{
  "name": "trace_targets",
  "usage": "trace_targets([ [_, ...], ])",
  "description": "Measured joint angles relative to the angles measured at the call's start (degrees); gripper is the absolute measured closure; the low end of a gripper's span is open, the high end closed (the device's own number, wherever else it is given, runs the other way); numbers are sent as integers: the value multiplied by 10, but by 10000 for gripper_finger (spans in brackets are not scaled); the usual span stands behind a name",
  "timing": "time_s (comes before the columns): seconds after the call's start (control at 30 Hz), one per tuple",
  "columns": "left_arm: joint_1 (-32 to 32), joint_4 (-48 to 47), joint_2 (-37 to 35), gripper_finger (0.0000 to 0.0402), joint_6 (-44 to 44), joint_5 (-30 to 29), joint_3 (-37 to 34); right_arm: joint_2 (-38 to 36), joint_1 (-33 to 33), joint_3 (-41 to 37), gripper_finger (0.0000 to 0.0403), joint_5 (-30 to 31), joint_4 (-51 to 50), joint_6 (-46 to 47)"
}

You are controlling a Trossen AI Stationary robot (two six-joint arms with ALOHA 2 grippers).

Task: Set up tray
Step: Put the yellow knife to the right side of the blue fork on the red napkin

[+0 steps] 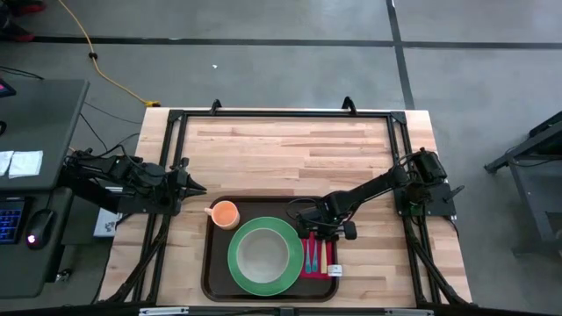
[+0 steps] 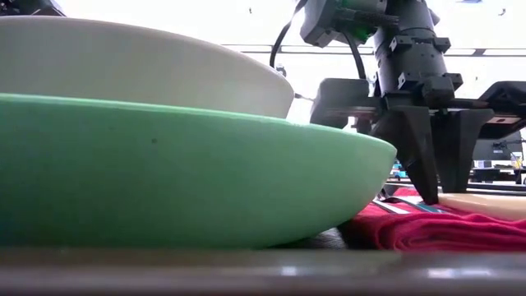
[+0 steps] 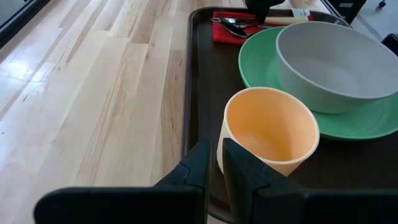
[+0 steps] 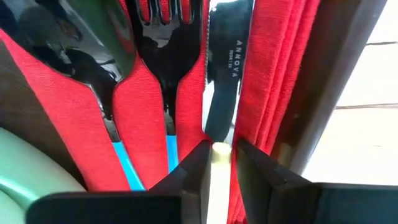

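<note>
The tray is sitting at the near edge of the wooden counter, carrying a green plate with a grey bowl on it, an orange cup and a red napkin with cutlery. The right claw is hanging over the napkin, its fingers slightly apart around the pale handle of the knife. The left claw is waiting beside the cup at the tray's left rim, fingers nearly together, gripping nothing
</note>
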Motion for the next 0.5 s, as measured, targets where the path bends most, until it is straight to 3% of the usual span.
trace_targets([
  [0.5,0,0,0,328,0,0,0,-4,-1,0,324,-21,8,-2],
])
